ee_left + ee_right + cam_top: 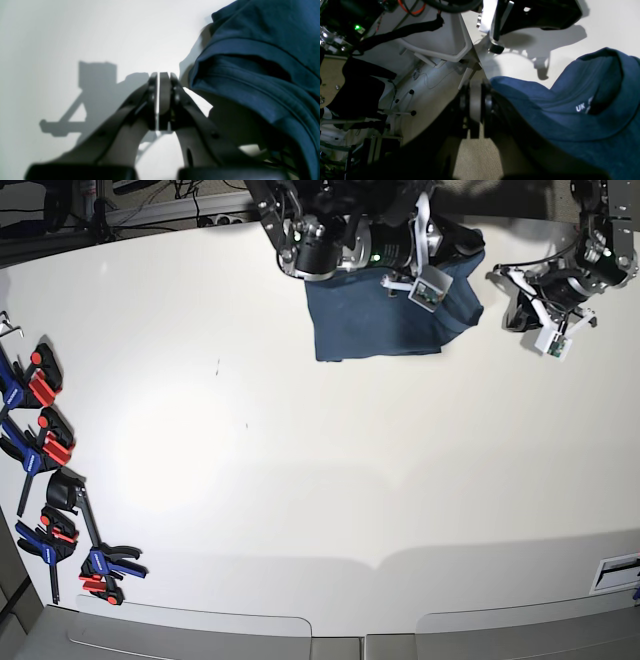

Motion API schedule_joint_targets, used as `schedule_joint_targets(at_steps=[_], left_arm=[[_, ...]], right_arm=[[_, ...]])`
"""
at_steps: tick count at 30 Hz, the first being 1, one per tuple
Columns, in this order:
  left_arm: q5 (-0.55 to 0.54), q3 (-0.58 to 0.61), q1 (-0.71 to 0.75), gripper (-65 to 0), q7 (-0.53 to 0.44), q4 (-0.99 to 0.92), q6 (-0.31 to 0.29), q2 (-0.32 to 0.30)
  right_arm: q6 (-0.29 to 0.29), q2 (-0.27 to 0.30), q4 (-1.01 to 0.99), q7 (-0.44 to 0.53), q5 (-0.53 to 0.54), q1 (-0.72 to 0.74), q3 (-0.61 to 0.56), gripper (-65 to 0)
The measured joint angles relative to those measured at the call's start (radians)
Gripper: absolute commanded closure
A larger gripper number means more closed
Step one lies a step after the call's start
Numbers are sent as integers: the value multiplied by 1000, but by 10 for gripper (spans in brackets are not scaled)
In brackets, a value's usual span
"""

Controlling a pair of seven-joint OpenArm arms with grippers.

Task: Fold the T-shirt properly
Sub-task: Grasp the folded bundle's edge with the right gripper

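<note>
Left gripper (159, 82), a pair of dark curved fingers with flat pads, has its pads pressed almost together with only a hairline gap, and nothing is held between them. It hovers over the bare white table (75, 32), with its shadow cast on the surface ahead. Just beside it lies a rolled, hemmed edge of the dark teal-blue cotton T-shirt (262, 75), close to but not touching the pads.

Right gripper (475, 100) also shows its pads drawn together; whether cloth is caught between them cannot be told, as the T-shirt (570, 120) bunches right against the fingers. White printed neck label lettering (581, 108) is visible inside the collar.

In the base view the T-shirt (385, 320) lies as a folded, roughly rectangular bundle at the far edge of the table (320, 480). The right gripper (420, 285) is over it; the left gripper (545, 330) stands apart. Red, blue and black spring clamps (50, 470) lie along one table edge.
</note>
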Motion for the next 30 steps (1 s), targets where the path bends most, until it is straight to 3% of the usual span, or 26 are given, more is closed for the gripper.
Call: schedule_joint_targets(at_steps=[2,3,16,18,20,23,24,28,30], left_arm=[[0,0,0,0,0,0,0,0],[0,0,0,0,0,0,0,0],[0,0,-3,0,-23,0,0,0],[0,0,-3,0,-23,0,0,0],[0,0,-2,0,-22,0,0,0],[0,0,-2,0,-23,0,0,0],[0,0,-2,0,-23,0,0,0],[0,0,-2,0,-23,0,0,0],[0,0,-2,0,-23,0,0,0]], right_arm=[[0,0,0,0,0,0,0,-190],[0,0,0,3,-1,0,0,-218],[0,-3,0,8,-1,46,0,-220],[3,-3,0,-1,-52,80,0,-220],[3,-5,0,-13,-153,107,0,-185],[3,-4,0,-19,-291,136,0,-24],[3,-1,0,-18,-310,143,0,0],[8,36,0,-49,-312,153,0,0],[37,66,0,-53,-311,154,0,0]])
